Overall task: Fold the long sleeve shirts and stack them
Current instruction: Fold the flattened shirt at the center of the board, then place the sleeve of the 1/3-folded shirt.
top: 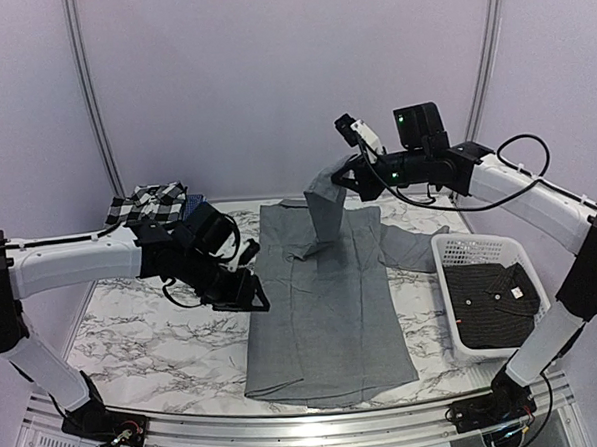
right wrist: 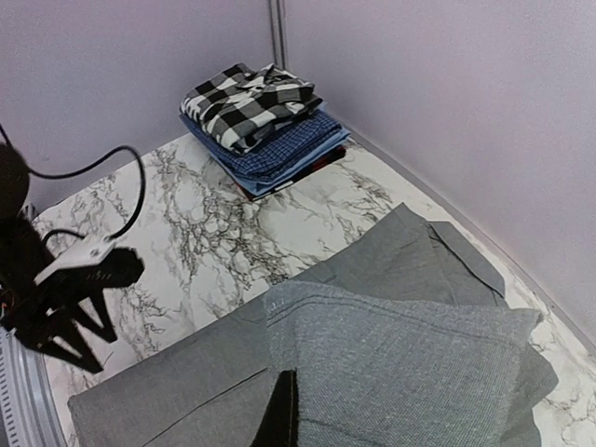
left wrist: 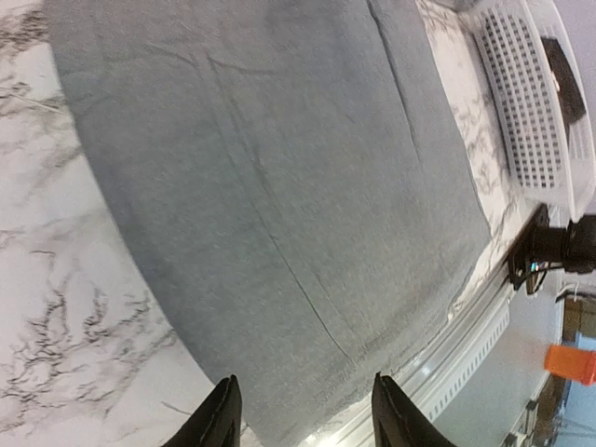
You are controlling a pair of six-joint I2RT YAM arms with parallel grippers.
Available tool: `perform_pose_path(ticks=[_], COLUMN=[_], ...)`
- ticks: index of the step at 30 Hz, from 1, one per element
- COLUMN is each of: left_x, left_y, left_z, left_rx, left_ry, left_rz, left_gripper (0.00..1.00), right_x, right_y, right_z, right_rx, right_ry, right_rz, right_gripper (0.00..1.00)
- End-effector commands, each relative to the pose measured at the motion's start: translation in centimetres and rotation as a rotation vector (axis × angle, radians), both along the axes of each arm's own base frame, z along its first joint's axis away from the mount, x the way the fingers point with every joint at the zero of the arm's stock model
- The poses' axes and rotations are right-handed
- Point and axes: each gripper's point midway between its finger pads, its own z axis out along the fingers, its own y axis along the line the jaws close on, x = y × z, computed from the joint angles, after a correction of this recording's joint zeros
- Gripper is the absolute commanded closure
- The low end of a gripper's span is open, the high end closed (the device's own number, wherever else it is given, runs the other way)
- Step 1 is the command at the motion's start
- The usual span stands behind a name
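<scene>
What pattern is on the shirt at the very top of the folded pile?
The top shirt has black-and-white checks. The right wrist view shows it best.

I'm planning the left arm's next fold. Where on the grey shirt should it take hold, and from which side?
Probably the left long edge of the grey shirt, coming in from the marble table on its left. The body lies flat with that edge free, and the left gripper hangs open right by it. The right gripper is shut on the raised sleeve, so it is busy.

Overhead: high, near edge, facing far. Left wrist: close, facing right. Right wrist: facing far-left. Shared: grey shirt [top: 323,302].
</scene>
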Motion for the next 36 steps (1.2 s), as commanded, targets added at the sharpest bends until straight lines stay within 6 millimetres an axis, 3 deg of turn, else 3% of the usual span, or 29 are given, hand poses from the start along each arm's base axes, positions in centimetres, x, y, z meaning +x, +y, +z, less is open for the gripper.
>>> perform_pose_path(ticks=[1,7,11,17,20,23,25,28,36], left_x=[2.6,4.9,10.7,20.3,23.9,26.2,26.4,25.0,22.1], left_y=[2.4,3.1,2.3,-2.6,-4.5,-6.4,-8.2,-10.3,-12.5], left_z=[0.4,-0.4,0.1,1.5,-0.4,-1.7,-2.2,-2.9,-4.6], left_rx=[-0.002,0.013,-0.03,-0.138,-0.153,-0.191,-0.226,-0.236,-0.281], left_ry=[-0.025,-0.031,-0.091,-0.179,-0.165,-0.146,-0.122,-0.096,-0.038], left_rz=[0.122,0.187,0.294,0.397,0.465,0.494,0.472,0.432,0.409], left_gripper=[0.51,0.53,0.54,0.57,0.59,0.59,0.61,0.62,0.67], right_x=[-3.6,-4.1,-3.7,-3.2,-3.0,-2.8,-2.6,-2.2,-1.8], right_y=[2.1,1.6,1.8,2.0,2.2,2.4,2.4,2.3,3.2], right_z=[2.6,5.5,5.1,5.1,5.4,5.8,6.1,6.3,4.8], right_rx=[0.013,0.003,-0.003,0.008,0.008,0.011,0.012,0.008,-0.005], right_ry=[-0.052,-0.114,-0.11,-0.108,-0.113,-0.117,-0.122,-0.132,-0.093], right_rz=[0.12,0.11,0.105,0.092,0.093,0.096,0.091,0.074,0.098], right_gripper=[1.0,1.0,1.0,1.0,1.0,1.0,1.0,1.0,1.0])
